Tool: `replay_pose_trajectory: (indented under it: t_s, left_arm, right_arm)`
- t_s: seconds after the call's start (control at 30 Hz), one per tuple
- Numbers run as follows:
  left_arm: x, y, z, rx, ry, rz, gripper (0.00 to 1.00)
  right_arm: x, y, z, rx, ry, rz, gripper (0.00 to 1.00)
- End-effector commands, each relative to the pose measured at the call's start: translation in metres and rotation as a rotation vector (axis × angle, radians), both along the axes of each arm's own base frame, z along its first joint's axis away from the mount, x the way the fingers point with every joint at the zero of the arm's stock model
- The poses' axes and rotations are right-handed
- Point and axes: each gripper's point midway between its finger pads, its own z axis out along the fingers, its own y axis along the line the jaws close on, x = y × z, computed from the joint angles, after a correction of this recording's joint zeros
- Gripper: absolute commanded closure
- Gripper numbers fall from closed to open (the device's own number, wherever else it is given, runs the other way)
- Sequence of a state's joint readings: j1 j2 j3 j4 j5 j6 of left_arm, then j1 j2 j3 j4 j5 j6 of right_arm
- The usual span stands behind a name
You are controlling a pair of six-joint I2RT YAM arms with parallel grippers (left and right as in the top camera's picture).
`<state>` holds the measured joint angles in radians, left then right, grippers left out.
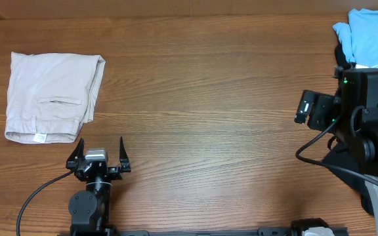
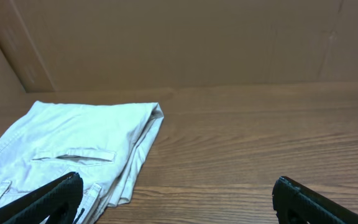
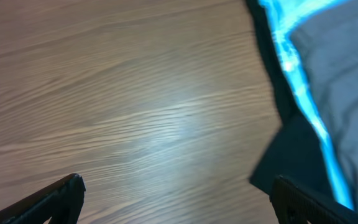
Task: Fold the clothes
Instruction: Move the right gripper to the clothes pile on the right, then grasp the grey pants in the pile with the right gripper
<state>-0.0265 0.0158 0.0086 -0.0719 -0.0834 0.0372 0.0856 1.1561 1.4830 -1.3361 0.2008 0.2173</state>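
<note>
A brown wooden surface (image 1: 202,85) with a visible grain fills the overhead view, and most of its middle is bare wood. At the far left lies a pair of pale beige shorts (image 1: 51,95), folded flat into a rough rectangle with a slit pocket facing up; the left wrist view shows the same shorts (image 2: 73,149) just ahead and to the left of the fingers, apart from them. At the top right corner a crumpled light-blue shirt (image 1: 373,36) runs off the edge of the picture. The task's garment, a pair of dark grey woven shorts (image 3: 291,155), sits at that same far-right side, in a pile with the shirt (image 3: 334,81), with a broad dark grey area showing in the right wrist view; from overhead a small dark patch (image 1: 340,52) shows beside the shirt's lower left edge, just above the right arm, and more dark fabric shows below the arm. The black right arm stands over the right edge of the surface, and its right pincer (image 3: 178,186) is spread wide with nothing between the fingers, hanging over bare wood just left of the dark fabric without touching it. The left pincer (image 1: 101,145) sits low near the front edge, below and to the right of the beige shorts, its two black fingers also spread wide and empty, as the left wrist view (image 2: 177,183) confirms. A small white tag (image 1: 40,137) shows on the near edge of the beige shorts.
</note>
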Motion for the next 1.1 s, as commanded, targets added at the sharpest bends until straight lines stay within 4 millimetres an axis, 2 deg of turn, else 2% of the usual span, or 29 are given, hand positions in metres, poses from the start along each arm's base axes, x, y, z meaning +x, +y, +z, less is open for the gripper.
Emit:
replay_pose_trajectory:
  t_s: [0.0,0.23,0.43,0.63,0.9,1.07]
  left_arm:
    - [0.000,0.000,0.001,0.023,-0.008,0.001,0.00]
    - [0.000,0.000,0.001,0.023,-0.008,0.001,0.00]
    - [0.000,0.000,0.001,0.023,-0.008,0.001,0.00]
    - [0.000,0.000,0.001,0.023,-0.009,0.001,0.00]
    - [0.000,0.000,0.001,0.023,-0.008,0.001,0.00]
    - [0.000,0.000,0.001,0.023,-0.008,0.001,0.00]
  right_arm:
    - [0.000,-0.019,0.012,-0.054,-0.036,-0.106,0.00]
    - [0.006,-0.039,0.000,-0.050,0.015,-0.180,0.00]
    - [0.010,-0.069,-0.014,-0.040,0.062,-0.286,0.00]
    - [0.021,-0.089,-0.038,0.001,0.136,-0.346,0.00]
    - [0.041,-0.090,-0.073,0.043,0.240,-0.337,0.00]
    - [0.048,-0.088,-0.079,0.058,0.245,-0.329,0.00]
